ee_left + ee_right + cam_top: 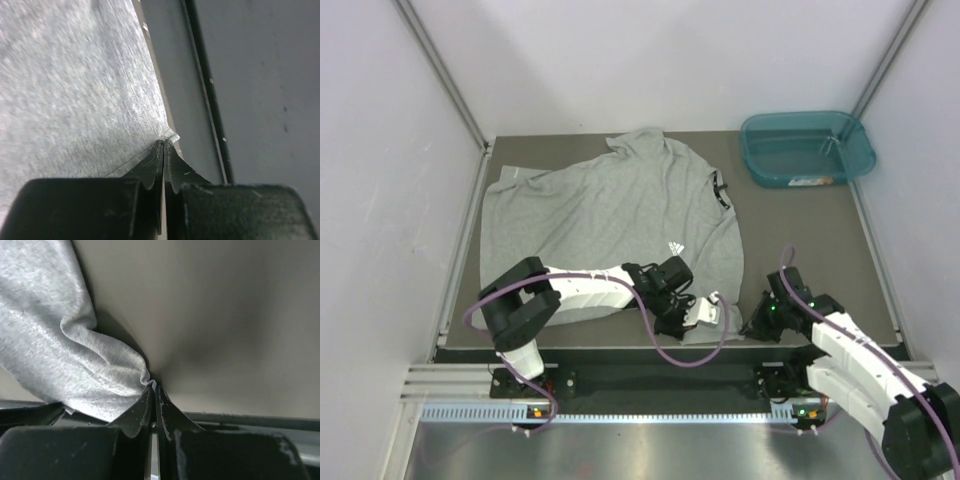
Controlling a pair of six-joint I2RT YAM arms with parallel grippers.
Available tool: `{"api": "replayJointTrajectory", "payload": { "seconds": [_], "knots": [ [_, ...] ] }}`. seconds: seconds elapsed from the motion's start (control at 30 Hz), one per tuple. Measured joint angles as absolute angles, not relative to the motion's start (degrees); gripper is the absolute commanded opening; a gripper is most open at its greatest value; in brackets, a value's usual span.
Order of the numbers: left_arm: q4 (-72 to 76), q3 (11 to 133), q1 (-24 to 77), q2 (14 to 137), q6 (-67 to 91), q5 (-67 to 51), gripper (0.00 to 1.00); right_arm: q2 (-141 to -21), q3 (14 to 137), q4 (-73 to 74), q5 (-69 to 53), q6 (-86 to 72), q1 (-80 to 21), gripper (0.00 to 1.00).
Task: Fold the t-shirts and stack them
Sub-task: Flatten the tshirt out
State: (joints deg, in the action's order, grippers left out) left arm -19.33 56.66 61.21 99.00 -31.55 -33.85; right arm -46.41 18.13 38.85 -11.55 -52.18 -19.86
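Note:
One light grey t-shirt [610, 210] lies spread across the dark table, its white chest logo [677, 247] facing up and its black neck label [722, 190] at the right. My left gripper [708, 315] reaches across to the shirt's near right edge. In the left wrist view its jaws [164, 144] are shut, with the hem of the t-shirt [75, 90] pinched at their tips. My right gripper [757, 322] sits just right of that corner. Its jaws [153, 386] are shut on a bunched fold of the t-shirt [60, 350].
A teal plastic tub [807, 148] stands at the back right corner of the table. White walls close in the left, back and right sides. The table's front edge [620, 350] runs just below both grippers.

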Motion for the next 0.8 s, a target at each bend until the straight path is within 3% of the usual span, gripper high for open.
{"api": "replayJointTrajectory", "payload": {
  "seconds": [0.57, 0.6, 0.63, 0.67, 0.7, 0.77, 0.8],
  "knots": [
    [-27.7, 56.1, 56.9, 97.3, -37.7, -41.6, 0.00, -41.9, 19.6, 47.4, -7.6, -56.9, -22.0, 0.00],
    [-28.1, 56.1, 56.9, 97.3, -37.9, -41.8, 0.00, -41.2, 19.6, 47.9, -7.4, -57.3, -22.1, 0.02],
    [-28.3, 56.1, 56.9, 97.3, -38.0, -41.9, 0.00, -40.4, 19.6, 48.2, -7.2, -57.8, -22.3, 0.12],
    [-28.4, 56.1, 56.9, 97.3, -38.2, -42.0, 0.07, -39.7, 19.5, 48.2, -7.2, -58.5, -22.5, 0.24],
    [-28.4, 56.1, 56.9, 97.3, -38.1, -41.9, 0.42, -39.3, 19.3, 48.0, -7.3, -59.1, -22.8, 0.50],
    [-28.8, 56.4, 56.9, 97.3, -37.8, -41.0, 0.70, -39.1, 19.0, 48.1, -7.1, -59.4, -22.9, 0.65],
    [-29.5, 56.9, 56.9, 97.4, -37.5, -40.7, 0.78, -39.2, 19.2, 48.1, -7.1, -60.0, -22.9, 0.71]
  ]
}}
